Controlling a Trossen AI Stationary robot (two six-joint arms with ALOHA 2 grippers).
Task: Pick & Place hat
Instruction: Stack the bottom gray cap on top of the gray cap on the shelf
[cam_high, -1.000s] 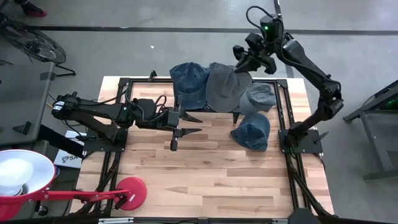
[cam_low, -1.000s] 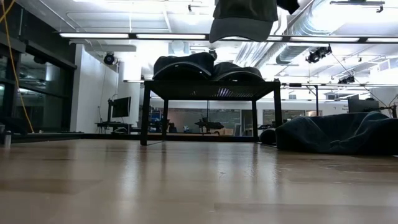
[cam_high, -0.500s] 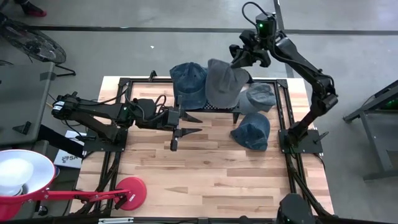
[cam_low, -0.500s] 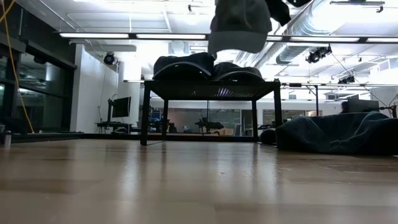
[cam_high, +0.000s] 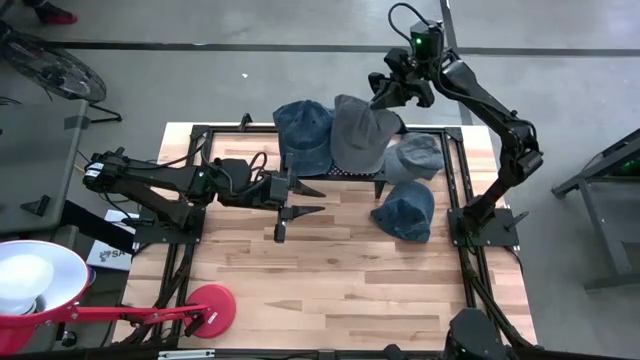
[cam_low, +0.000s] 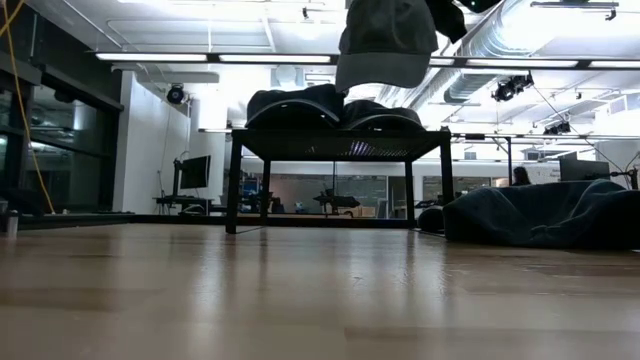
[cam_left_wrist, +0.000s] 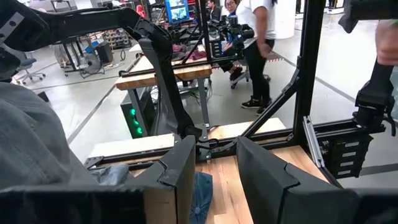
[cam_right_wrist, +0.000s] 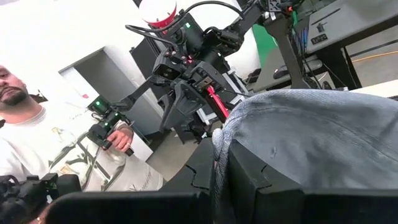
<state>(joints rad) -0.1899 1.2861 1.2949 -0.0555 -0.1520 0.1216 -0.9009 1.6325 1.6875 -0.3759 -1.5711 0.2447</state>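
A grey hat (cam_high: 355, 135) hangs from my right gripper (cam_high: 384, 97), which is shut on it over the far side of the table. In the low view the grey hat (cam_low: 388, 40) is above a black rack (cam_low: 340, 142). The rack bears a blue hat (cam_high: 305, 132) and a grey-blue hat (cam_high: 415, 155). A denim hat (cam_high: 405, 210) lies crown up on the wood at the right. My left gripper (cam_high: 322, 199) stands open and level near the rack's front, with nothing between its fingers (cam_left_wrist: 180, 168). My right gripper pinches the grey hat's rim edge (cam_right_wrist: 217, 138) between its two fingers. The fingers come in level from the table's far right. The hat hangs below and in front of them, clear of the table and over the rack's hats.
A lamp with a red base (cam_high: 210, 305) and a white shade (cam_high: 30, 280) stands at the near left. A black frame (cam_high: 462, 190) edges the table. Bare wood (cam_high: 330, 285) fills the near half. A person (cam_right_wrist: 37, 149) holding a controller stands at the table's near side.
My right gripper has moved a little toward the table's far left corner and rolled at the wrist, staying shut on the grey hat. The hat has swung with it and now hangs lower and narrower in the low view. It has kept still for the last half second.
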